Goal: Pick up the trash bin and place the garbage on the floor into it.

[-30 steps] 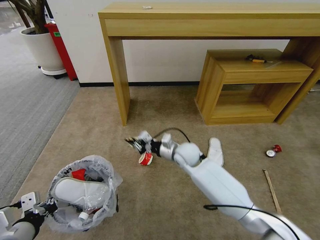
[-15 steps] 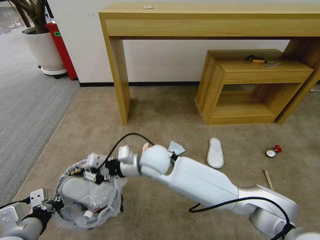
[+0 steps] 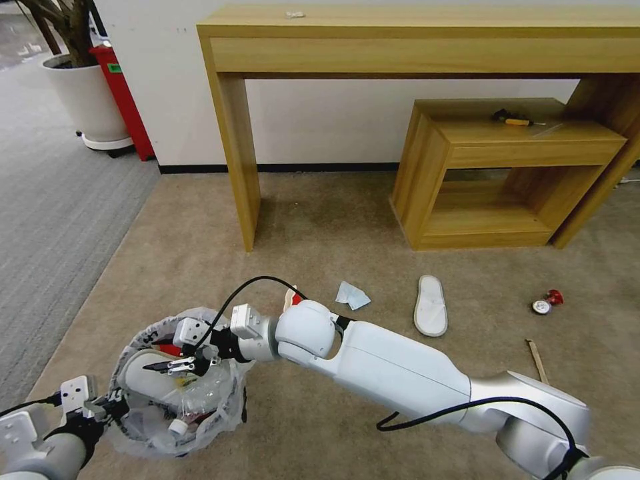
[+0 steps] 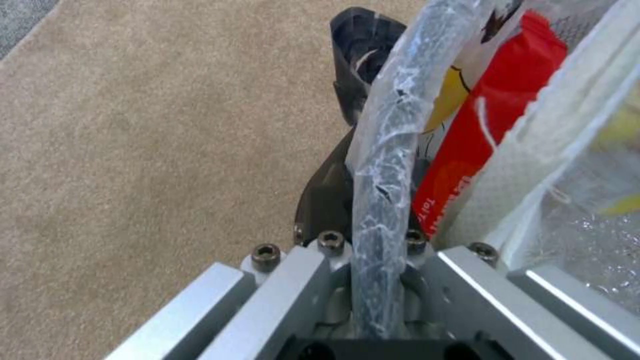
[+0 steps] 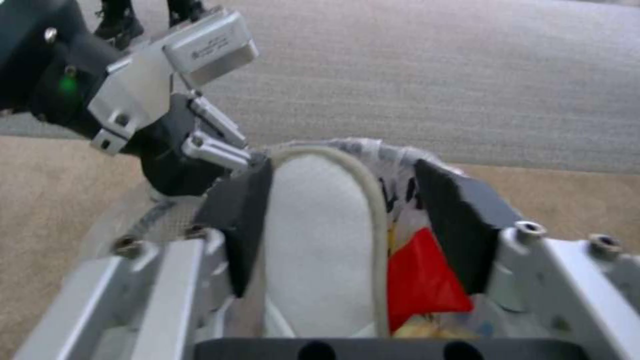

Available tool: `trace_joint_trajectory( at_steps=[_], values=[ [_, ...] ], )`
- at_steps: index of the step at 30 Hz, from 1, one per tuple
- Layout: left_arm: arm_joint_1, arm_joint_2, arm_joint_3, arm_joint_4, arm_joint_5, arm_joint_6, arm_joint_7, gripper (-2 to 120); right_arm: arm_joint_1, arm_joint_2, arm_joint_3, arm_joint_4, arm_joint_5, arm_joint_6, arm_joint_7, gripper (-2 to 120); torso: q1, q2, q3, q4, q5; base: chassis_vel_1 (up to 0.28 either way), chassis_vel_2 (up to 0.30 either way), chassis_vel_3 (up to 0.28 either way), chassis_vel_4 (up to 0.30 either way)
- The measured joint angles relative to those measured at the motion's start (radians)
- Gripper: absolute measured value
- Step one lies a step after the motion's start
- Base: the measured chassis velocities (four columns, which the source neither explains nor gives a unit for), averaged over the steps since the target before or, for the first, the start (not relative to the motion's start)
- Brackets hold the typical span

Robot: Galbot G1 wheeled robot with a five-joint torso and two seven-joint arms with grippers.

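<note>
Close view from the wrist of the right arm, looking past the right gripper [image 5: 353,210] into the trash bin [image 5: 400,155]. The gripper's two dark jaws stand spread apart with nothing between them, one to each side of the toe of a white slipper [image 5: 320,240] that stands inside the bag-lined bin. Beside the slipper lies a red snack packet [image 5: 420,280]. At the bin's far rim, the left gripper [image 5: 220,150], silver and black, pinches the bag's edge. Beyond lie the beige floor [image 5: 40,200] and grey ribbed carpet [image 5: 433,75].
</note>
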Motion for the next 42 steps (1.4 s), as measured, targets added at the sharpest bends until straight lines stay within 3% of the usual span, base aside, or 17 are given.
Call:
trace_joint_trajectory(
  at_steps=[6,9,12,14,17,20,23,26,27,33,42],
  values=[
    [0.002,-0.004,-0.003,-0.002,0.000,0.000,0.000,0,-0.004,-0.003,0.020,0.014,0.003,0.002,0.024,80,0.000,0.000,0.000,0.0000,0.0000,0.000,0.000,0.000,0.000],
    [0.008,-0.008,-0.014,-0.002,0.000,0.000,0.005,0,-0.032,-0.008,0.071,0.032,0.016,0.005,0.114,94,0.000,0.000,0.000,0.0001,0.0000,0.000,0.000,0.000,0.000],
    [0.013,-0.010,-0.022,-0.002,0.000,0.000,0.015,0,-0.072,-0.020,0.117,0.036,0.017,0.008,0.204,99,0.000,0.000,0.000,0.0002,0.0001,0.000,0.000,0.000,0.000],
    [0.017,-0.014,-0.028,-0.003,0.001,0.000,0.023,0,-0.113,-0.038,0.168,0.039,0.017,0.011,0.257,100,0.000,0.000,0.000,0.0003,0.0001,0.000,0.000,0.000,0.000],
    [0.025,-0.019,-0.041,-0.004,0.007,0.000,0.039,0,-0.284,-0.143,0.375,0.084,-0.005,0.019,0.330,100,0.000,0.000,0.000,0.0001,0.0006,0.000,0.000,0.000,0.000],
    [0.027,-0.019,-0.044,-0.003,0.009,0.000,0.045,0,-0.366,-0.200,0.463,0.106,-0.020,0.031,0.338,100,0.000,0.000,0.000,0.0000,0.0004,0.000,0.000,0.000,0.000],
    [0.026,-0.017,-0.044,0.002,0.012,0.000,0.052,0,-0.603,-0.301,0.707,0.157,-0.070,0.063,0.312,100,0.000,0.000,0.000,-0.0003,0.0002,0.000,0.000,0.000,0.000],
    [0.026,-0.017,-0.044,0.004,0.013,0.000,0.054,0,-0.669,-0.311,0.792,0.167,-0.092,0.078,0.293,100,0.000,0.000,0.000,-0.0004,0.0005,0.000,0.000,0.000,0.000],
    [0.027,-0.016,-0.044,0.006,0.015,0.000,0.056,0,-0.730,-0.315,0.880,0.177,-0.107,0.095,0.279,100,0.000,0.000,0.000,-0.0001,0.0004,0.000,0.000,0.000,0.000],
    [0.034,-0.017,-0.045,0.009,0.025,0.000,0.064,0,-0.851,-0.310,1.025,0.184,-0.124,0.133,0.253,100,0.000,0.000,0.000,-0.0002,0.0001,0.000,0.000,0.000,0.000],
    [0.039,-0.019,-0.042,0.005,0.031,0.000,0.067,0,-0.861,-0.272,1.052,0.189,-0.127,0.146,0.247,100,0.000,0.000,0.000,0.0001,0.0001,0.000,0.000,0.000,0.000]
  ],
)
